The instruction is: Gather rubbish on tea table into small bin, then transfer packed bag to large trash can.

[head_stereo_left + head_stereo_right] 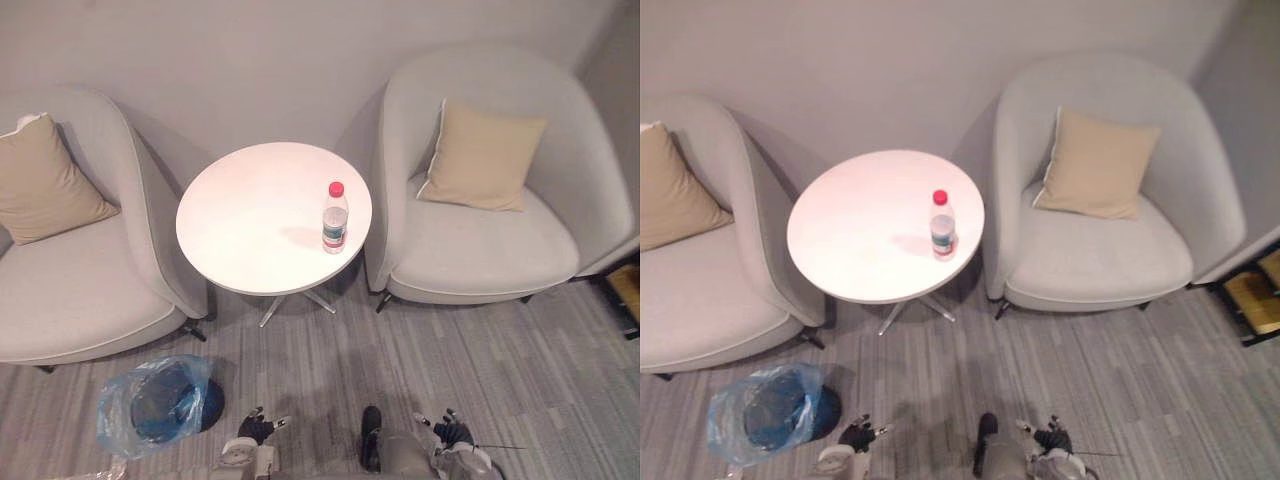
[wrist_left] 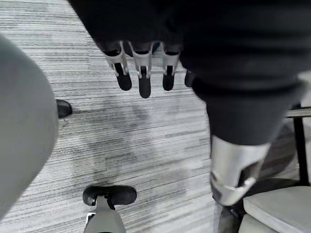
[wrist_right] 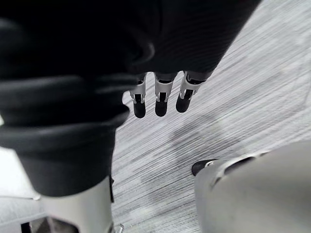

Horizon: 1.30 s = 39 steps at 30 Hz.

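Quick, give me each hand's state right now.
Left hand: open, fingers relaxed, holding nothing.
Right hand: open, fingers relaxed, holding nothing.

The left hand and right hand look alike: slim silver fingers with rounded dark tips, a thicker silver-grey thumb, and a dark ribbed cover over back and wrist.

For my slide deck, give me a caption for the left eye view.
Red-capped bottle stands upright on the round white table; blue-bagged small bin sits on the floor.
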Motion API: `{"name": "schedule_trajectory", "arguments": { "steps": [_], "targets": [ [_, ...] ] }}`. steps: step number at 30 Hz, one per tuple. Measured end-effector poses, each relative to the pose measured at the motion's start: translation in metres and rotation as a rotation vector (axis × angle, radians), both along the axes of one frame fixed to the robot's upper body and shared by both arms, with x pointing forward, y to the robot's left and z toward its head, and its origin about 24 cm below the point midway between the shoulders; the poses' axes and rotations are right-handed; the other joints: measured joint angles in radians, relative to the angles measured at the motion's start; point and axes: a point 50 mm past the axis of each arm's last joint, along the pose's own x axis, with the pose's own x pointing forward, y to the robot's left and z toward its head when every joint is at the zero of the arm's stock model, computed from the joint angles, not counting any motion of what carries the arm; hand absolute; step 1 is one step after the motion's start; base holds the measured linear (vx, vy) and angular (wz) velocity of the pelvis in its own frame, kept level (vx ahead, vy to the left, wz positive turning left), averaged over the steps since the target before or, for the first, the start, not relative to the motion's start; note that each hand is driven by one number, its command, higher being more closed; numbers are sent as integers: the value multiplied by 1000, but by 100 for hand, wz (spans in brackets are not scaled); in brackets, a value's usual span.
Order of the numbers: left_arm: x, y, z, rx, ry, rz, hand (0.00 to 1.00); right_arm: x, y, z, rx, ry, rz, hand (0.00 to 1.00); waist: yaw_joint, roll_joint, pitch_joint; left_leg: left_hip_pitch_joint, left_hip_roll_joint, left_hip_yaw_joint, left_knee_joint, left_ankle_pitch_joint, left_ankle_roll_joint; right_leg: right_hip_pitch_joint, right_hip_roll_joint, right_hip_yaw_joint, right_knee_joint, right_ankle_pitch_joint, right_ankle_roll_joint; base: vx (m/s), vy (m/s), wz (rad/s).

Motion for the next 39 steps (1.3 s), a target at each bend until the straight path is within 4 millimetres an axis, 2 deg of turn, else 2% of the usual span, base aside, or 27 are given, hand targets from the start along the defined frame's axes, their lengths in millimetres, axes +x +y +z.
{"name": "schedule_trajectory", "arguments": {
  "steps": [2,3,4,5,6,8,9,10,12,15,18,24,28,33,36,39],
  "targets": [
    [5,-1,2,-7,-20,14,0,-3,2,-1,3,10,8,0,7,-9,9,-59,22,3,197,4,-8,78,2,-34,-19,-33,-7,192,-121,58],
    [10,-1,5,-10,-49,31,0,-8,5,-3,9,16,13,0,22,-14,7,-145,50,16,392,51,-56,121,1,-49,-39,-53,-13,154,-73,40],
    [10,-1,5,-10,-53,35,0,-8,6,-3,13,16,12,0,25,-20,8,-154,57,22,416,46,-50,129,-3,-51,-43,-56,-15,118,-23,28],
    [10,-1,6,-11,-59,38,0,-9,9,-3,26,16,3,0,27,-21,7,-178,81,63,456,21,-13,152,-6,-71,-55,-61,-17,140,-7,28],
    [9,-3,5,-18,-56,44,0,-7,9,-2,25,3,-6,0,22,-14,4,-207,91,118,435,-37,2,168,-13,-86,-68,-64,-14,145,4,32],
    [11,-4,6,-25,-62,53,0,-7,9,-2,27,3,-16,0,24,-13,4,-235,66,161,327,-67,9,188,-24,-95,-84,-61,-5,153,69,21],
    [11,-4,6,-25,-60,48,0,-8,8,-2,26,5,-18,0,24,-10,2,-244,26,155,167,-22,21,199,-31,-98,-84,-62,13,134,116,11],
    [10,-5,6,-26,-59,43,0,-8,7,-2,23,5,-20,0,24,-3,1,-246,11,144,97,29,21,202,-29,-96,-82,-65,24,144,133,2],
    [9,2,6,-2,-55,27,0,-12,11,-4,38,20,-23,0,27,-33,-14,-201,-52,128,18,63,35,222,-42,-35,-116,-59,60,150,121,7],
    [4,11,3,31,-24,-4,0,-17,15,-7,49,41,-27,0,26,-50,-19,-177,-77,130,-16,69,45,250,-58,-14,-165,-47,74,112,92,7],
    [-1,17,1,49,4,-14,0,-19,14,-8,46,50,-24,0,26,-47,-21,-138,-99,130,-65,80,59,272,-63,-2,-192,-45,77,60,64,5],
    [-10,25,-2,88,43,-64,0,-16,12,-7,13,57,12,0,25,-44,-30,-121,-101,113,-134,112,54,285,-48,0,-229,-35,73,48,-33,2],
    [-12,26,-2,91,49,-68,0,3,1,4,-68,-10,72,0,25,-45,-30,-120,-100,112,-143,118,57,285,-43,21,-252,-15,67,14,-5,-11],
    [-13,28,-2,105,47,-86,0,45,-28,44,-260,-230,150,0,25,-57,-37,-125,-111,113,-167,125,68,280,-45,42,-301,27,75,-30,46,-9],
    [-15,35,-2,129,49,-104,0,66,-32,69,-347,-351,213,0,25,-73,-47,-126,-120,112,-177,132,73,271,-51,54,-313,31,81,-66,38,-3],
    [-15,37,-1,136,41,-113,0,83,-33,90,-412,-450,263,0,25,-75,-52,-142,-124,112,-203,155,73,240,-52,64,-314,40,87,-69,15,-2]
  ]
}}
